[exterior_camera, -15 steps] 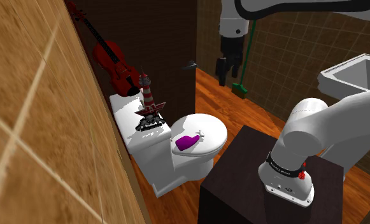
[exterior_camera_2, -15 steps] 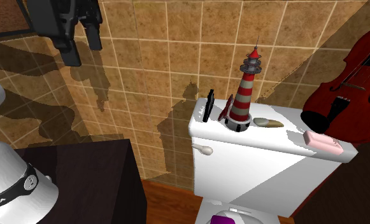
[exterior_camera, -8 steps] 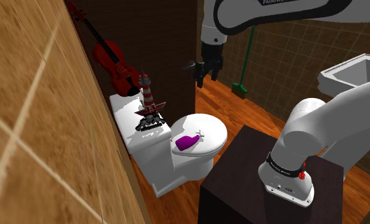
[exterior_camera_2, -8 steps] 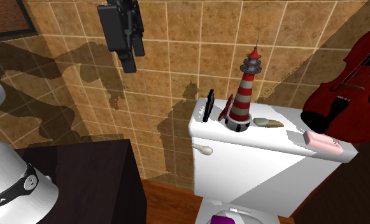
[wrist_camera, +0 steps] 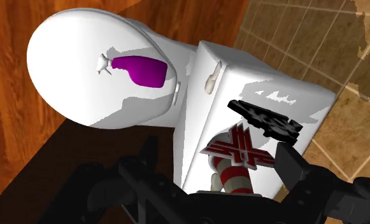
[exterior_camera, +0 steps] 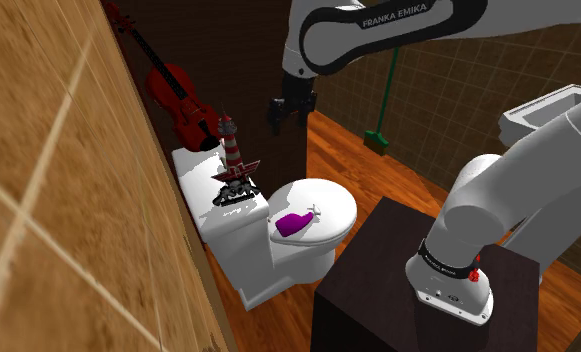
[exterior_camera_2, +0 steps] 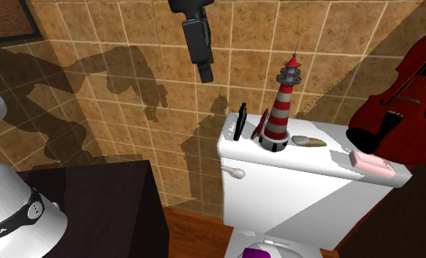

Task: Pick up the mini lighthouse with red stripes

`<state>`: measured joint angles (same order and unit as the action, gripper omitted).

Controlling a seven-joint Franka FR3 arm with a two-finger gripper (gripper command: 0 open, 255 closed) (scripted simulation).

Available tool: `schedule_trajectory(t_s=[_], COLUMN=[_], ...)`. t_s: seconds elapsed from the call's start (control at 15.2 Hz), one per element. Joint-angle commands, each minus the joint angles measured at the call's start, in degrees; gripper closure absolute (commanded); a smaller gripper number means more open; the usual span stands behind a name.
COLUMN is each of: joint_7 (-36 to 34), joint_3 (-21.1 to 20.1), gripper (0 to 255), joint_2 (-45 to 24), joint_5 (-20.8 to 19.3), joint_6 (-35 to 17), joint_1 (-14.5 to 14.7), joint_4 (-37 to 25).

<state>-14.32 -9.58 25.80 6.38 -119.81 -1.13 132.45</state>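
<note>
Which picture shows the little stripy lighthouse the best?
The second exterior view: the lighthouse stands whole and side-on on the toilet tank, stripes clear. The shoulder view shows it smaller, farther away; the wrist view catches a striped part.

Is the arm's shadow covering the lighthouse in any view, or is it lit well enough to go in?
Second exterior view: the arm's shadow lies on the tiled wall, left of the lighthouse, which is evenly lit. Shoulder view: its stripes read clearly; the back wall behind the violin is dim. Wrist view: no glare, only faint shade on the tank.
</note>
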Motion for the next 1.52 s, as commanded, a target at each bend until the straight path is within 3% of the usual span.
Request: schedule_trajectory(t_s=[0.0, 0.46, 0.92, 1.45], joint_7=[-1.6, -8.1, -16.8, -18.3], joint_3=[-1.0, -4.2, -6.1, -5.9], gripper=[0, 0, 0, 0], joint_2=[-3.3, -14.8, -26.6, -28.3], joint_5=[-0.3, -4.2, -12.4, -14.1], joint_6=[-4.7, -16.2, -23.9, -29.5], joint_1=[-0.3, -1.8, -2.6, -2.5], joint_4=[-1.2, -9.3, -20.9, -17.0])
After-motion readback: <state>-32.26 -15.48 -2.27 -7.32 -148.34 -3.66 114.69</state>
